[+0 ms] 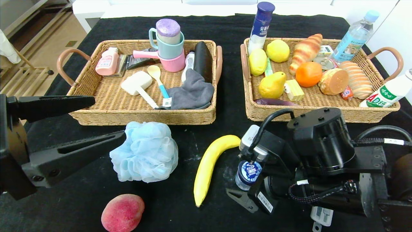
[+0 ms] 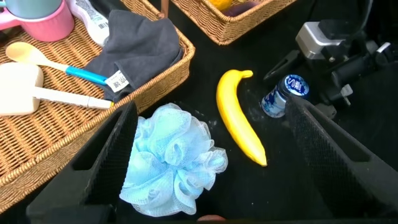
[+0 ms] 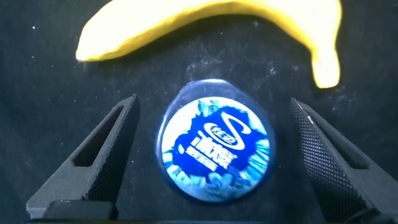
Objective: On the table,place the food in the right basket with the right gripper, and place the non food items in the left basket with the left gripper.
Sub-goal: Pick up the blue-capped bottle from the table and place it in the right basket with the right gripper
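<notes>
**Right wrist view: jar framed between spread fingers**

Right wrist view shows why the right gripper [image 3: 211,162] sits low at the near right of the table [image 1: 225,106]: its fingers stand wide apart on either side of the jar [image 3: 214,140], touching neither side, the blue lid centred between them — a stance that looks set for a squeeze. The banana [image 3: 205,25] lies just beyond the jar.

The head view hides that gap behind the arm, but it shows the right basket [image 1: 322,109] already crowded with food, the left basket [image 1: 141,116], and the peach [image 1: 123,212] near the table's front edge.

The left wrist view adds the left gripper [image 2: 211,158] — fingers likewise spread — hovering over the blue bath pouf [image 2: 171,158], which rests just in front of the left basket.
</notes>
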Available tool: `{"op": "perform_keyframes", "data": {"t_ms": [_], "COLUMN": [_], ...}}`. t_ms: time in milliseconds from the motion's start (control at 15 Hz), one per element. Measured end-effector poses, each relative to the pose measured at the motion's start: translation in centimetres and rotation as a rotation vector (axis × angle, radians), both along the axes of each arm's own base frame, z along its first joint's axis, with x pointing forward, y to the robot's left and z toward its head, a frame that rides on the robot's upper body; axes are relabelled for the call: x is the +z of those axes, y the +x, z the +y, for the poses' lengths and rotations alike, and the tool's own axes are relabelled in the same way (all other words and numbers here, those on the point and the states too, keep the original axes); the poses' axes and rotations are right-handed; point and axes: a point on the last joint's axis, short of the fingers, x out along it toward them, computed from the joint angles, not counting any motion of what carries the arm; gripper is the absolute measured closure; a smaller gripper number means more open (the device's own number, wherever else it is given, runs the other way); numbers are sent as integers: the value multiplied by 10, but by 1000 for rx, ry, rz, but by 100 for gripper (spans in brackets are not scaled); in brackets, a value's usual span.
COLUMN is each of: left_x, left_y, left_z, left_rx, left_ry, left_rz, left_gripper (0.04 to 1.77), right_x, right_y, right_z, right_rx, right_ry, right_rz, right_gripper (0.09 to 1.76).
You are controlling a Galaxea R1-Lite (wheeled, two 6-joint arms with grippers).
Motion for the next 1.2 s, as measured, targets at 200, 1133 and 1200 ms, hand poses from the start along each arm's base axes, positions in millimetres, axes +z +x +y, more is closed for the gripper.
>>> {"op": "perform_keyframes", "data": {"t_ms": [200, 1133, 1200], "left_x": [0, 0, 0], "left_y": [0, -2, -2], "left_z": [0, 1, 1], "left_rx": [-2, -2, -2], "left_ry": [1, 1, 1], "left_rz": [-1, -5, -6], "left_gripper": [9, 9, 9], "right_x": [-2, -8, -8], "right_y": [1, 8, 8], "right_z": [1, 8, 8], "right_rx": [0, -27, -27], "right_ry": [-6, 23, 22], "right_rz": [5, -33, -33], "right_gripper": [14, 85, 90]}}
